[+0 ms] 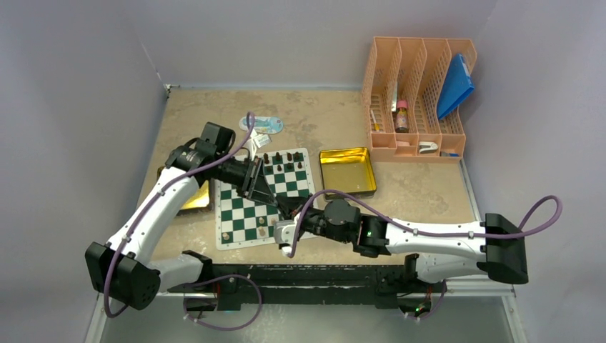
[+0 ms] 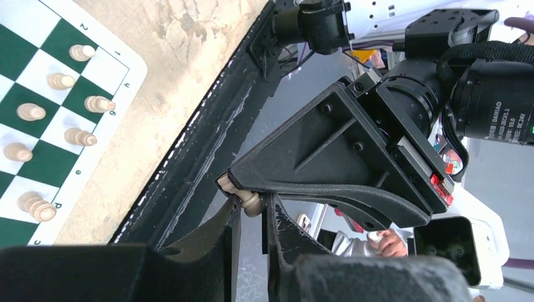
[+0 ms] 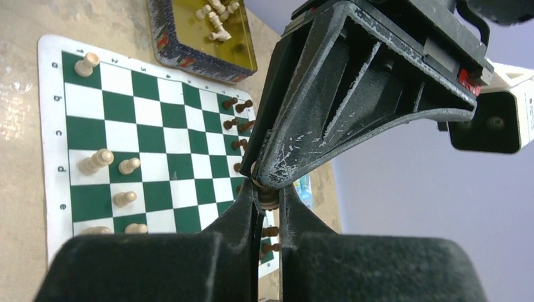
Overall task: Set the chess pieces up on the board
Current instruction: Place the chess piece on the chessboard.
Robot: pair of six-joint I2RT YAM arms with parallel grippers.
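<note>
Now left tool (image 2: 252,205) and right tool (image 3: 267,190) meet tip to tip high over the board's (image 1: 243,211) middle, both clenched on one piece (image 2: 250,202) between them.

"DAMIAO" on motor (image 2: 497,94); board (image 3: 48,157) letters a–e

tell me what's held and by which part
One cream chess piece, gripped by both claws: left claw on its rounded head; right claw, spot unclear.
</note>
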